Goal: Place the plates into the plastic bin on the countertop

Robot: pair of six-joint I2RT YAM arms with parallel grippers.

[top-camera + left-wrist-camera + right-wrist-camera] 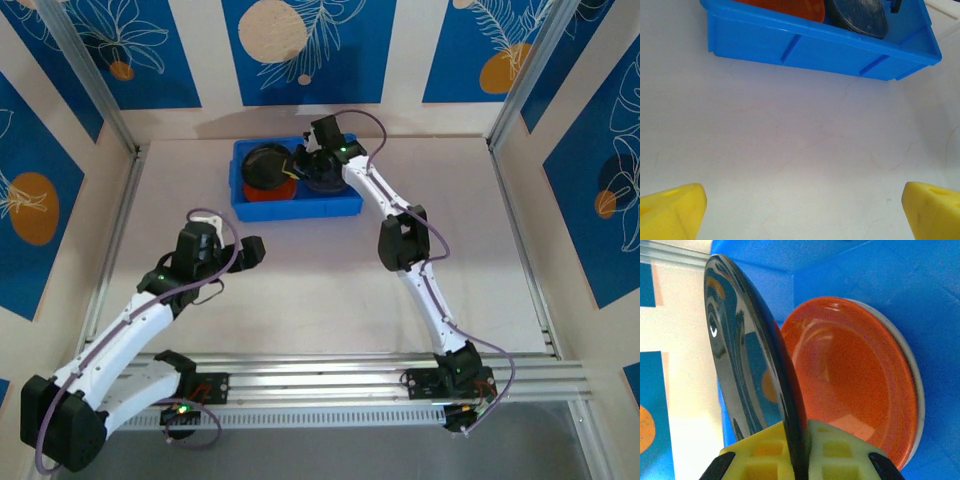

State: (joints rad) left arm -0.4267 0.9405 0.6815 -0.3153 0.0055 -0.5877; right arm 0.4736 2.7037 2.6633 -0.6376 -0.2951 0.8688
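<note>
Upper centre of top view: right gripper [799, 440] clamped on black plate [740, 365], held on edge just beside orange plate [850, 380] inside bin [345, 207]. Lower left: left gripper [250, 250] spread wide, empty, over countertop [790, 150].

The bright blue plastic bin [300, 212] sits at the far middle of the pale desk [300, 300]. Inside it, on the left, an orange plate [850, 380] lies on a pale-rimmed plate [920, 395]. A dark grey plate [857, 15] rests on the right. A glossy black plate [740, 355] stands on edge over the orange one, its rim pinched by the right gripper [796, 450].
</note>
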